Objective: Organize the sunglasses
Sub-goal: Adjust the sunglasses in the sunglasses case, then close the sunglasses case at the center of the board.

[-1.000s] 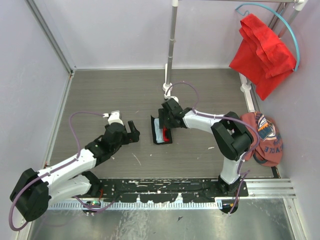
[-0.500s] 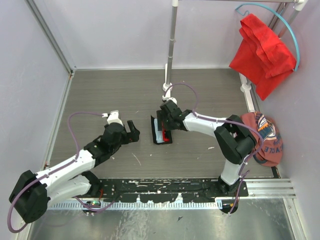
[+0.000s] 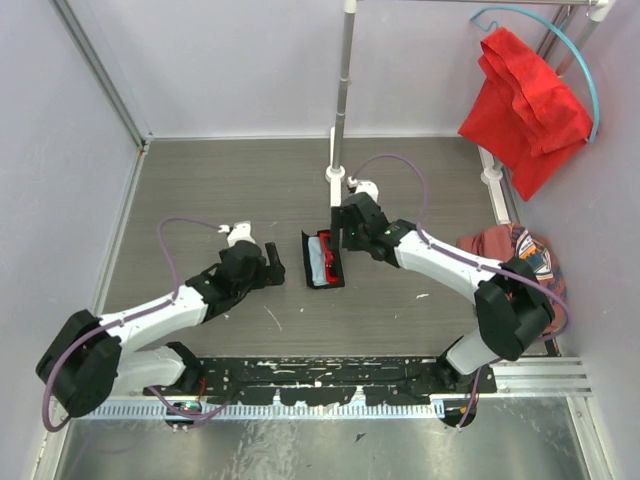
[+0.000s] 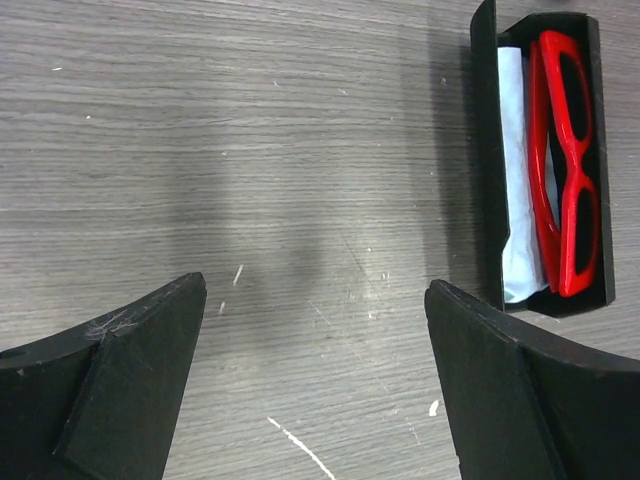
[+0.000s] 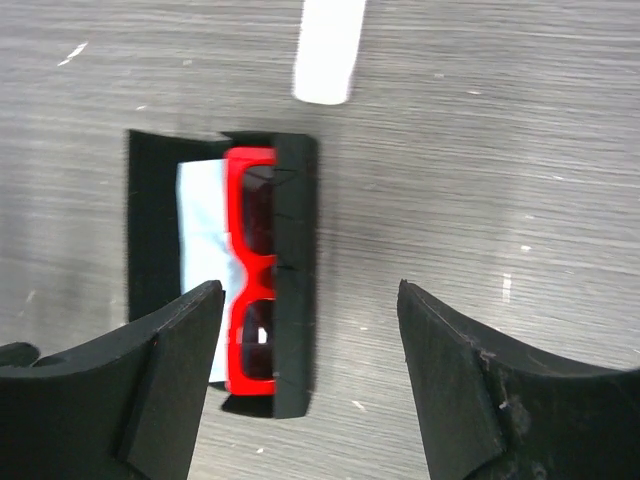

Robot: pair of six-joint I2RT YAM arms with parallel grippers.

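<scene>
Red sunglasses (image 4: 568, 165) lie in an open black case (image 4: 487, 150).
The left gripper (image 4: 315, 310) and right gripper (image 5: 308, 305) hover nearby, jaws spread, holding nothing.

Robot lab cell: plain walls (image 3: 230, 60), metal rail (image 3: 540, 375).
</scene>
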